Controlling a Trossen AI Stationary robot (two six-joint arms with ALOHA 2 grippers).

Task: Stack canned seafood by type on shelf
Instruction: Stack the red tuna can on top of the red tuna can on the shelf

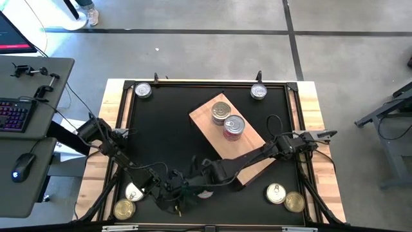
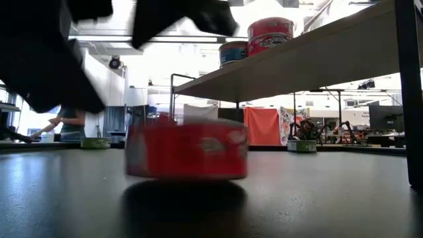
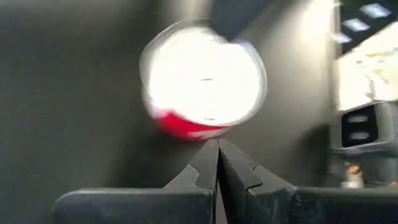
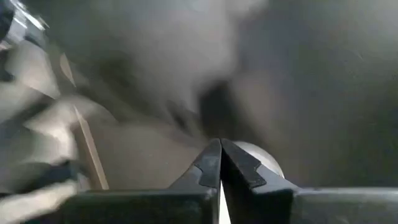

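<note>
Near the front edge of the matte black worktop, both end effectors, left and right, are clenched and empty beside a round red-sided tin. Farther back, three flat silver-lidded tins touch on the grainy wooden shelf

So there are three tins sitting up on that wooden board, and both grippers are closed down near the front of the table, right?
Yes: the low view shows three tins on the wooden board, a silver-lidded tin and a stack of two red-sided tins. The rest holds: the left gripper and right gripper are closed.
</note>
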